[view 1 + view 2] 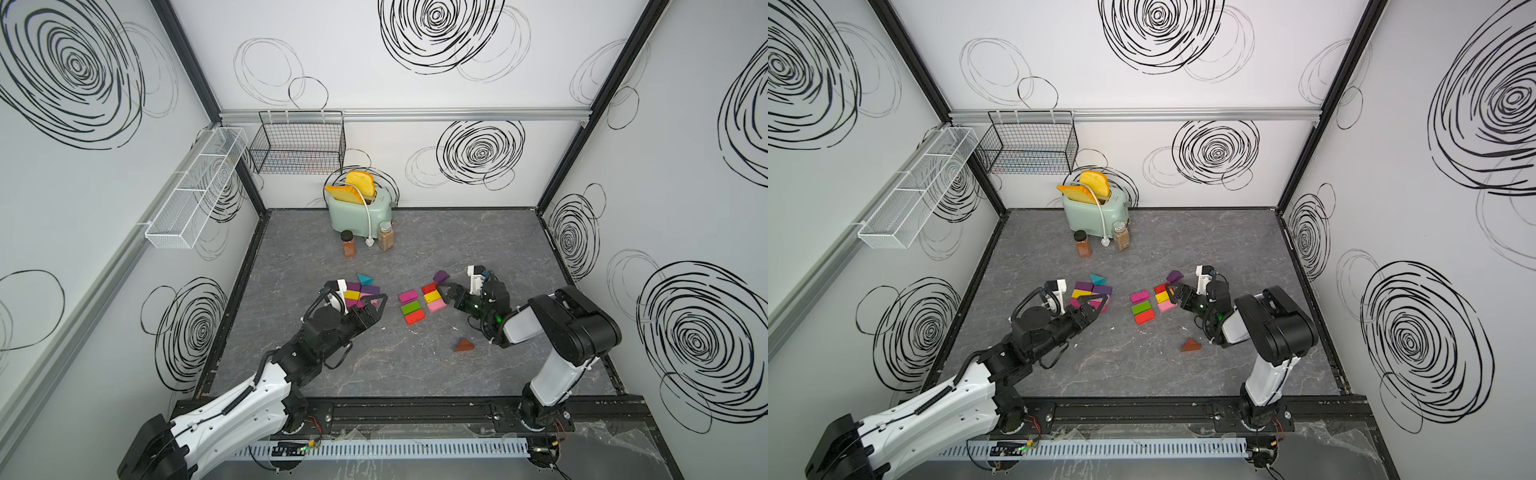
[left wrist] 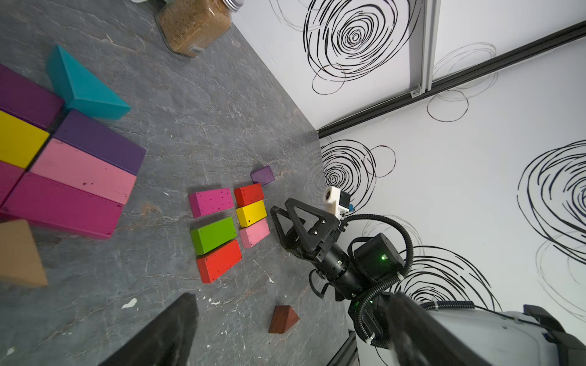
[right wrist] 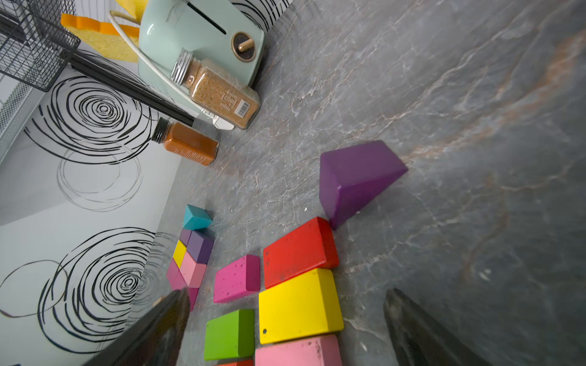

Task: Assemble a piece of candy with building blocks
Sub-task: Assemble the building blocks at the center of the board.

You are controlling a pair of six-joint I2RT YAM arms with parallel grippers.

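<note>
**Candy on the right lacks its ends**

The left group [image 1: 360,293] looks finished: bricks packed between a teal triangle [image 1: 365,278] and a tan triangle [image 2: 19,253]. The right group [image 1: 419,302] has six bricks gathered, its purple triangle [image 1: 440,276] touching one corner, the brown triangle [image 1: 464,345] well apart. Left gripper [image 1: 374,305] and right gripper [image 1: 446,295] hover open, empty.

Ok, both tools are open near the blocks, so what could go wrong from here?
1. The right tool stands open close beside the red-yellow-pink column; a careless approach could push those bricks askew.
2. The purple triangle appears to touch the red brick at its corner, so lifting it may drag that brick.
3. The left tool hangs at the edge of the packed left cluster; a low descent could scatter it.
</note>
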